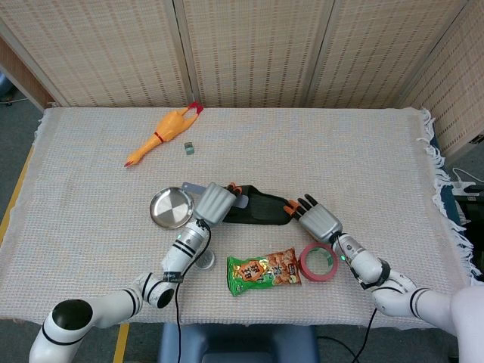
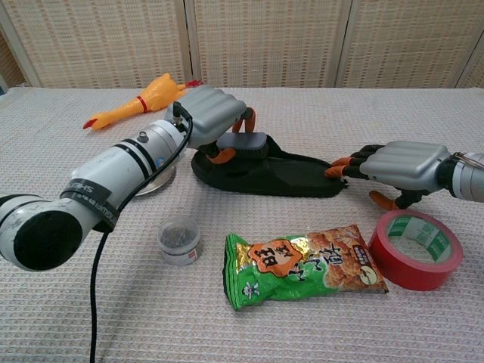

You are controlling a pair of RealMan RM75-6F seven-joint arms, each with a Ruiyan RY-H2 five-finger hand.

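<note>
Grey brush [image 2: 246, 141] between left fingers [image 2: 243, 121]

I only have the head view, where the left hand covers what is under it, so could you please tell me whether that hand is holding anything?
Observer: Yes. In the chest view the left hand pinches a grey brush between thumb and fingers, at one end of the black slipper.
Operator: Thank you. And is the right hand gripping something?
Observer: No. The right hand holds nothing. Its fingertips meet the slipper's other end, and its thumb hangs clear of the red tape roll.
</note>
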